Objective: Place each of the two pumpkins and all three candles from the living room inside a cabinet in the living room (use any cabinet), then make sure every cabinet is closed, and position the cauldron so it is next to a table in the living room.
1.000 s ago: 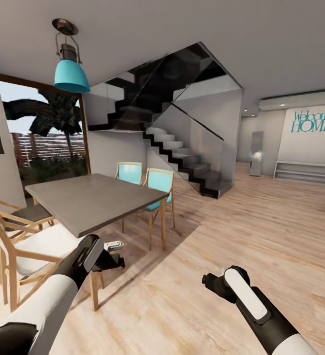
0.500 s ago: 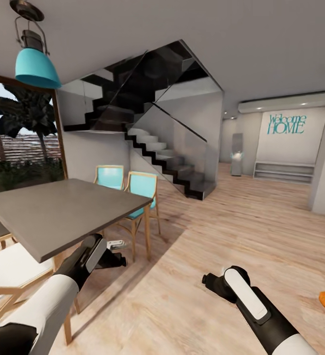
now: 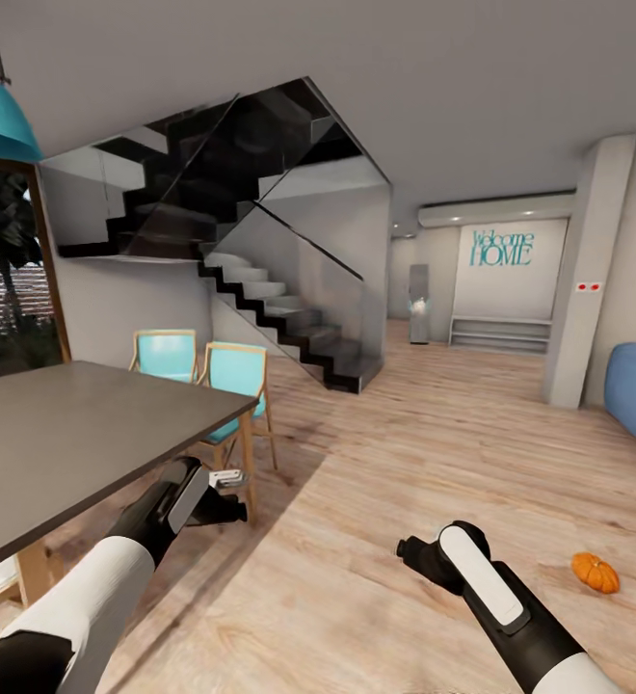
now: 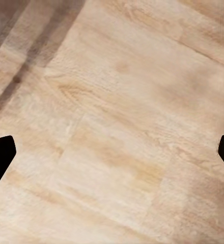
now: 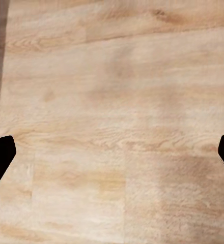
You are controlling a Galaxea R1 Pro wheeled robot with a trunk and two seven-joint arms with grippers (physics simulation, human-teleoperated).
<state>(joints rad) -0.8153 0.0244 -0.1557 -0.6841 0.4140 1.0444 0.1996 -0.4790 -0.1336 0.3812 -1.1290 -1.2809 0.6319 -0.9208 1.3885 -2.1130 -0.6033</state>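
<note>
both pincers are spread wide and hold nothing: the left pincer (image 4: pixel 112 152) and the right pincer (image 5: pixel 112 152) each hang over bare wooden floor (image 3: pixel 424 463). a pumpkin (image 3: pixel 596 573) lies on that floor, off to the right of the right arm; a grey table (image 3: pixel 67 434) stands at left.

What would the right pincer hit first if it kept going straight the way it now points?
Probably the bare wooden floor: the right wrist view looks along the open right pincer at floorboards with nothing between the tips. The pumpkin lies off to its right, out of that line.
</note>
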